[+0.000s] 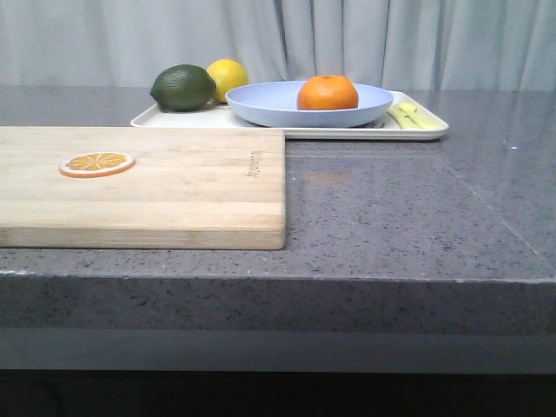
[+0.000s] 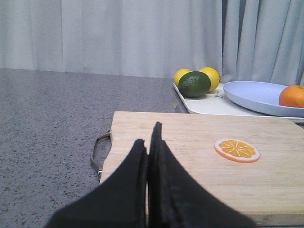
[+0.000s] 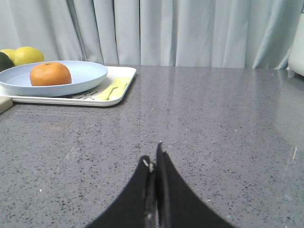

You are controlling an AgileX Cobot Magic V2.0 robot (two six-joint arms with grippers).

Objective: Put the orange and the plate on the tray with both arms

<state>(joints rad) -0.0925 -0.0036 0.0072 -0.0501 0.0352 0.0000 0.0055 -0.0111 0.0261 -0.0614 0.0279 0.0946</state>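
The orange [image 1: 327,92] lies in the pale blue plate [image 1: 269,106], which rests on the cream-white tray [image 1: 408,132] at the back of the table. They also show in the left wrist view, orange [image 2: 292,96] and plate [image 2: 254,97], and in the right wrist view, orange [image 3: 50,74], plate [image 3: 88,75], tray [image 3: 118,97]. My left gripper [image 2: 148,137] is shut and empty over the near end of the wooden cutting board [image 2: 199,156]. My right gripper [image 3: 153,156] is shut and empty over bare grey table, well short of the tray. Neither gripper shows in the front view.
A dark green avocado [image 1: 183,88] and a yellow lemon [image 1: 228,76] sit on the tray's left end, pale yellow cutlery [image 1: 413,115] on its right end. A thin orange slice [image 1: 96,163] lies on the cutting board [image 1: 174,187] at the front left. Curtains hang behind.
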